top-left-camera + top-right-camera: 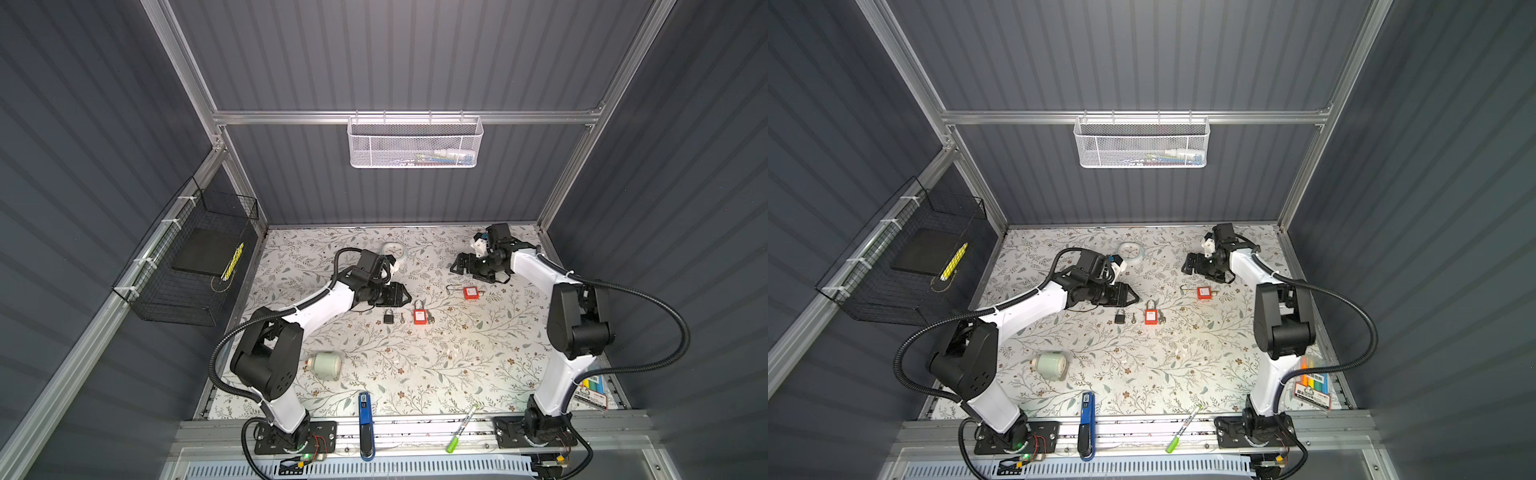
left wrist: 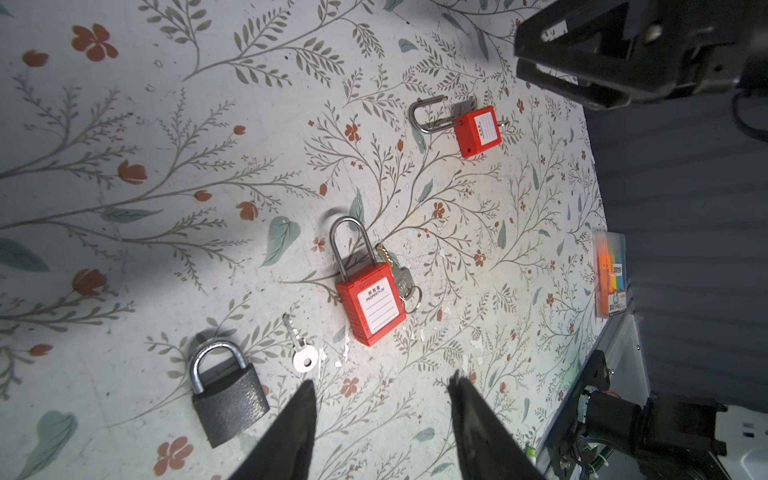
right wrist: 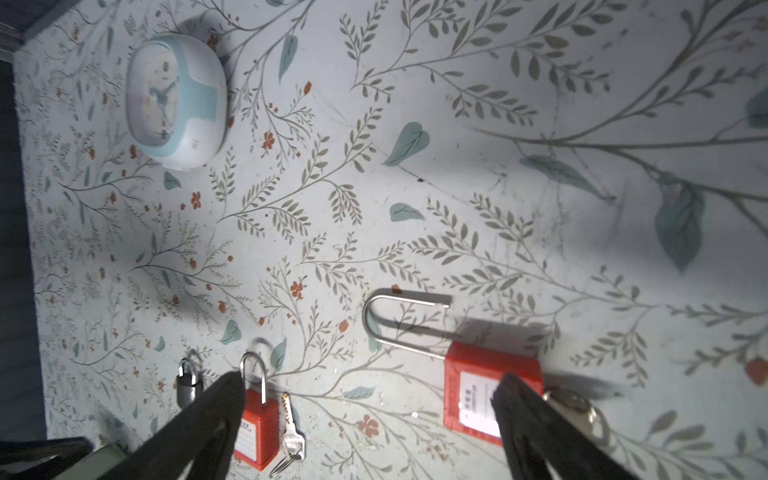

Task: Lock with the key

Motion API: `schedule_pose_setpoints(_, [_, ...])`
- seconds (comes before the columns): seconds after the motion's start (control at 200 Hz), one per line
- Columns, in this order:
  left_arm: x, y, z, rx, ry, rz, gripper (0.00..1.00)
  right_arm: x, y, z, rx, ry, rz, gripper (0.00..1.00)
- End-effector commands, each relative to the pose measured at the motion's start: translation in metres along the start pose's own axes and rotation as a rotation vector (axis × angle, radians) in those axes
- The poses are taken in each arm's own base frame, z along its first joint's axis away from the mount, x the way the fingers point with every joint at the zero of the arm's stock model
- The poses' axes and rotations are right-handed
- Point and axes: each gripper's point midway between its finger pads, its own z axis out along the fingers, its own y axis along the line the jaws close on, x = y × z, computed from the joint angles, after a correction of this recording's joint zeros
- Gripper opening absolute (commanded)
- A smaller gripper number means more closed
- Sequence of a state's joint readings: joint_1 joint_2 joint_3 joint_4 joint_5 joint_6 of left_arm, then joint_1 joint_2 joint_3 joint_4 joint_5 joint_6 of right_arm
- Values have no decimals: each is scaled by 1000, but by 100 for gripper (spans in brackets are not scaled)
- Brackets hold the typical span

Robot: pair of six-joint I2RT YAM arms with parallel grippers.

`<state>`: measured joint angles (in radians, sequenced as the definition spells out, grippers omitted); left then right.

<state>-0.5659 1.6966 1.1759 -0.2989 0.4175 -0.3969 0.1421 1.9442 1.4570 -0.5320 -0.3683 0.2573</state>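
My left claw (image 2: pixel 382 378) is spread with nothing between its fingers. In both top views it sits just at 12 o'clock of the small key (image 2: pixel 302 351), near the centre of the desk (image 1: pixel 415 374). My right claw (image 3: pixel 372 377) is spread wide and holds nothing either. In both top views it sits at 11 o'clock of the open red padlock (image 1: pixel 471 293), apart from it.

That open red padlock lies flat at 2 o'clock from the desk centre. Its shackle points toward 9 o'clock, with 1 leg free of the body. A key (image 3: pixel 571 401) with a ring shows at its base end, partly hidden behind a claw finger in the right wrist view.

Near the centre, 3 things lie in a row. A gray padlock (image 1: pixel 388 318) with its shackle shut is at 9 o'clock, the small key is in the middle, and a shut red padlock (image 1: pixel 419 318) is at 3 o'clock. A bunch of keys (image 2: pixel 405 284) touches that padlock's side.

A white mesh basket (image 1: pixel 374 149) hangs on the back rail at 12 o'clock. A few small coloured things lie at its 3 o'clock end, too blurred for me to name. A black wire basket (image 1: pixel 174 309) hangs on the wall at 9 o'clock. In it lies a flat black slab (image 1: pixel 205 253), with a yellow strip (image 1: pixel 233 261) along the slab's edge.

Also on the desk are a clock (image 3: pixel 176 99) at 12 o'clock, a pale jar (image 1: pixel 326 365) on its side at 8 o'clock, and a green marker (image 1: pixel 459 432) at 5 o'clock.
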Motion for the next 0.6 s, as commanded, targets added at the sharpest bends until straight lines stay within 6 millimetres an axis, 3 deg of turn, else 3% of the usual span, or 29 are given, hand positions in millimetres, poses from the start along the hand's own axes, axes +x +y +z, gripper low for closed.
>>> schedule_pose_setpoints(0.0, [0,-1,-9,-3,-7,2,54,12,-22,15,84,98,-25,96])
schedule_pose_setpoints(0.21, [0,-1,-11,-7,-8,1,54,29,-29,25,95,174,-11,96])
schedule_pose_setpoints(0.595, [-5,-4,-7,10,-11,2,54,83,-17,14,23,210,-8,96])
